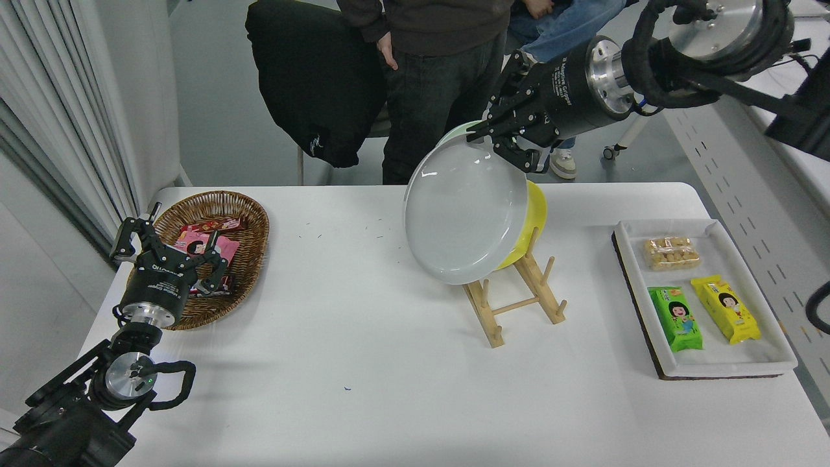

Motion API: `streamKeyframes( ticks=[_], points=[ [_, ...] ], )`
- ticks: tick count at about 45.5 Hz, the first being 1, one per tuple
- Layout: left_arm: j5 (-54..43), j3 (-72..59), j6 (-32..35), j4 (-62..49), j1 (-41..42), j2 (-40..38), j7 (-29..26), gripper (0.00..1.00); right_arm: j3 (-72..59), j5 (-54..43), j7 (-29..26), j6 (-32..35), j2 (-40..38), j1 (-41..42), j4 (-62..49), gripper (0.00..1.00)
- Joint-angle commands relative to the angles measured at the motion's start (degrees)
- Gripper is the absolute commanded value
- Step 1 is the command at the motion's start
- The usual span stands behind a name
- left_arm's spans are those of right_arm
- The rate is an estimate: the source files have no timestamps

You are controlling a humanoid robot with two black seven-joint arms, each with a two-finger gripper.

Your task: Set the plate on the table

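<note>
- The right arm's black gripper (498, 137) was pinched tight on the top rim of the round light-grey plate (462, 217), one finger in front of the rim and one behind it.
- That plate hung in the air, tilted, its hollow face turned toward the camera, clear of the large white table (363, 363) and in front of the wooden peg rack (512, 295).
- Right behind it the round yellow plate (535, 214) showed as a crescent at its right edge, standing in the rack.
- A thin sliver of the pale mint-green plate (459, 131) peeked out above the grey one's top rim, just left of the fingers.
- The rack's near slots stood bare, its pegs upright on the table right of centre.
- Far right, a white rectangular tray (765, 353) carried a clear packet of golden snacks (672, 253), a green snack packet (675, 318) and a yellow snack packet (725, 309), well apart from the rack.
- Left side: the left arm's black gripper (170, 250) was parked over the near rim of the brown oval wicker basket (249, 227), fingers spread and holding nothing.
- Pink and red packets (206, 241) lay inside that basket.
- A person in dark trousers (431, 91) stood at the far edge, beside a chair draped in black cloth (311, 78).
</note>
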Motion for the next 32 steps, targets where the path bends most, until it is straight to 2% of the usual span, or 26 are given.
streamKeyframes(
  ticks=[1, 6, 15, 32],
  points=[
    [-0.01, 0.0, 0.0, 0.01, 0.0, 0.0, 0.0, 0.98, 0.1, 1.5, -1.02, -6.67, 2.93, -1.48, -0.18, 0.0],
    [-0.01, 0.0, 0.0, 0.01, 0.0, 0.0, 0.0, 0.98, 0.36, 2.55, -0.93, -10.63, 4.51, -1.21, -0.01, 0.0],
    [-0.01, 0.0, 0.0, -0.08, 0.0, 0.0, 0.0, 0.98, 3.7, 4.31, 0.03, -13.71, 6.89, -3.06, -0.53, 0.0],
    [-0.01, 0.0, 0.0, 0.01, 0.0, 0.0, 0.0, 0.98, 11.08, 4.05, 0.65, -21.44, 16.29, -8.68, -8.44, 0.0]
  ],
)
